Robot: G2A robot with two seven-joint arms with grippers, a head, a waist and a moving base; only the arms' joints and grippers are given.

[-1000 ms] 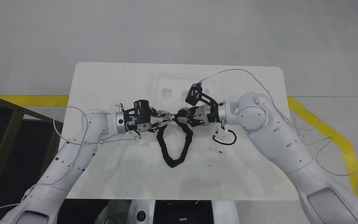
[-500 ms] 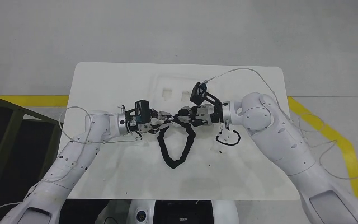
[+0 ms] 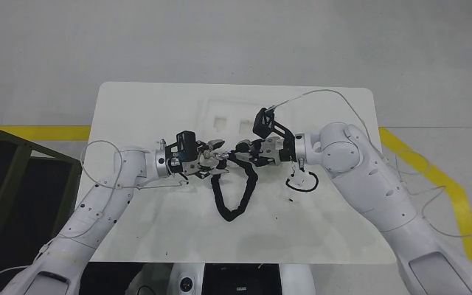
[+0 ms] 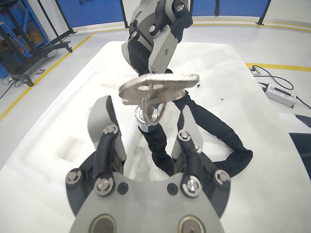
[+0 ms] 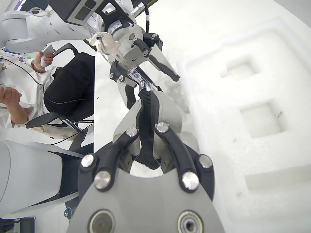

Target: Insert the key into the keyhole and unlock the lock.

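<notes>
The left gripper (image 4: 143, 113) stands with its fingers spread wide and grips nothing, one finger on each side of the lock (image 3: 228, 198), a cable in a black fabric sleeve. Between those fingers the silver key (image 4: 159, 86) sticks out of the lock's metal cylinder (image 5: 145, 85), its blade in the keyhole, its flat head free in the air and a thin wire ring hanging from it. Facing it from the other side, the right gripper (image 5: 152, 103) is clamped on the black sleeve just behind the cylinder, holding that end above the white table (image 3: 140, 103). The rest of the cable runs in a long loop toward the robot's side of the table. Beyond the two grippers lies a white foam tray (image 5: 243, 49) with square recesses, and a short black cord (image 3: 301, 183) curls near the right arm.
</notes>
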